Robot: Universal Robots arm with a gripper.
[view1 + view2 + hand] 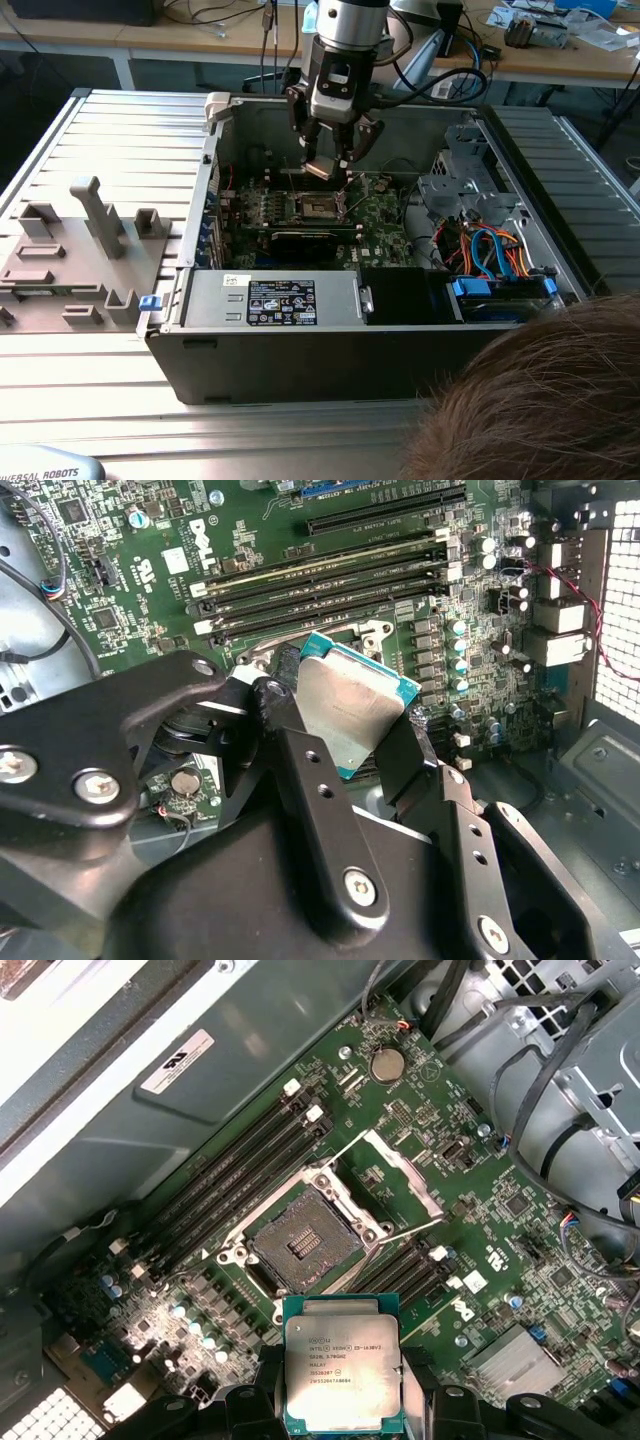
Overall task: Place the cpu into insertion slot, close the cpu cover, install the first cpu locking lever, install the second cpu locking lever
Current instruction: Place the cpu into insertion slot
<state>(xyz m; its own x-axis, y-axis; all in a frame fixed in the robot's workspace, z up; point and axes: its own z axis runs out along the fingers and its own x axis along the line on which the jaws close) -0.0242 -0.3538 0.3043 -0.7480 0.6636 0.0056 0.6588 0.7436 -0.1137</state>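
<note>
My gripper [328, 166] hangs inside the open computer case, shut on the cpu [326, 168]. The cpu [343, 1374] is a flat silver-topped square chip with a green edge, and the black fingers [247, 1408] clamp its two opposite sides. In the second wrist view the cpu [352, 708] sits tilted between the fingers [292, 742]. The insertion slot [304, 1246] lies bare and dark on the green board, a short way from the chip and below it [318, 207]. Beside the slot, the cpu cover [404, 1174] is swung open.
Rows of black memory slots [232, 1188] flank the socket. A long black card [300, 238] crosses the board in front of it. A drive cage with blue and orange cables [490, 252] fills the exterior view's right. A grey fixture plate [70, 250] lies left of the case. A person's hair [545, 400] is near the camera.
</note>
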